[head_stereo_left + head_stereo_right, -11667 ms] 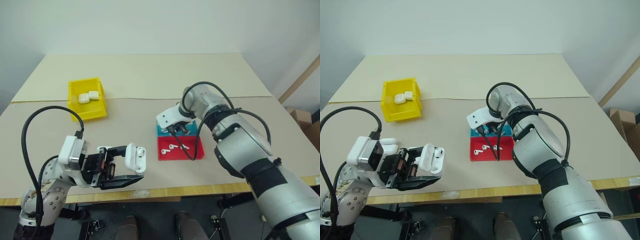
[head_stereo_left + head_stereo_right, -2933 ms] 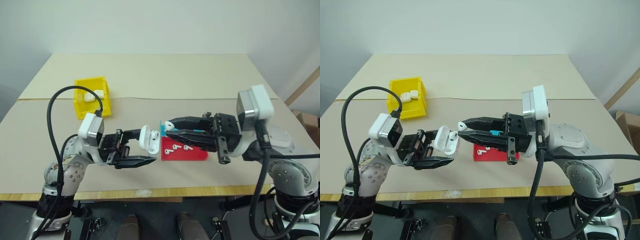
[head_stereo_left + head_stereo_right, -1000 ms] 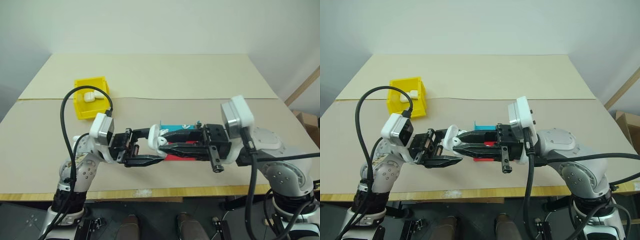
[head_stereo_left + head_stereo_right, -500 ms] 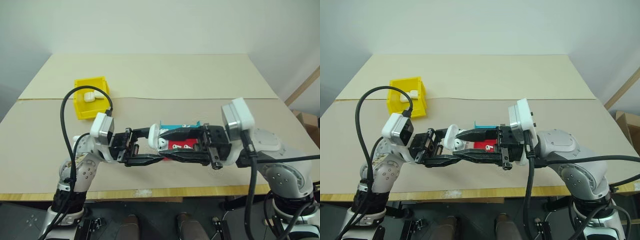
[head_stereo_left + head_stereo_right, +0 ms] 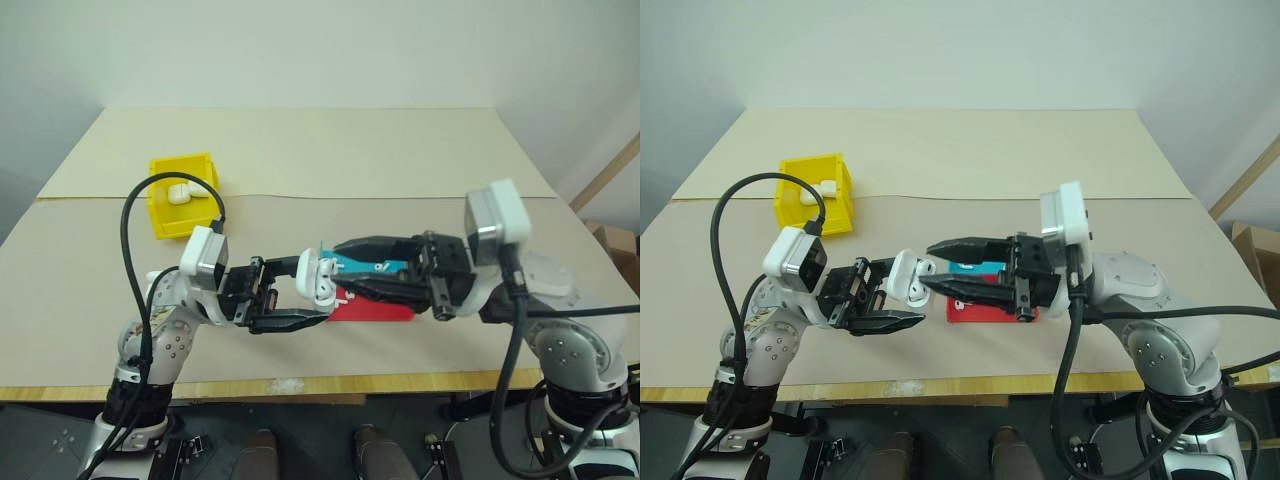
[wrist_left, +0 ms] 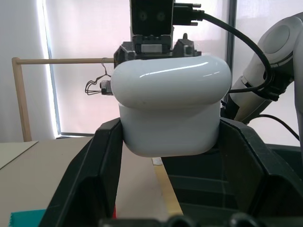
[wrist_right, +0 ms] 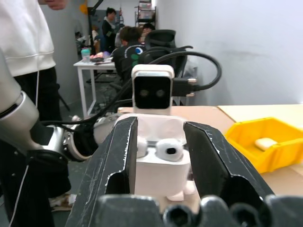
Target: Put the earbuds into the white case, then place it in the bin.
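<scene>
The left gripper (image 5: 300,295) is clamped on the case (image 5: 316,277), holding it above the table (image 5: 300,160) in front of the red tray (image 5: 385,310). The lid stands open, and from the right wrist two earbuds (image 7: 166,148) sit in the case, the near one plain, the other half hidden behind a finger (image 7: 120,156). The right gripper (image 5: 930,268) faces the case with its fingers apart, tips just beside it, holding nothing. Its fingers cover only part of the blue tray (image 5: 372,265) and red tray, and I can see white earbuds in them. The bin (image 5: 180,196) sits well apart, with white cases (image 5: 178,193) inside, too small to count.
</scene>
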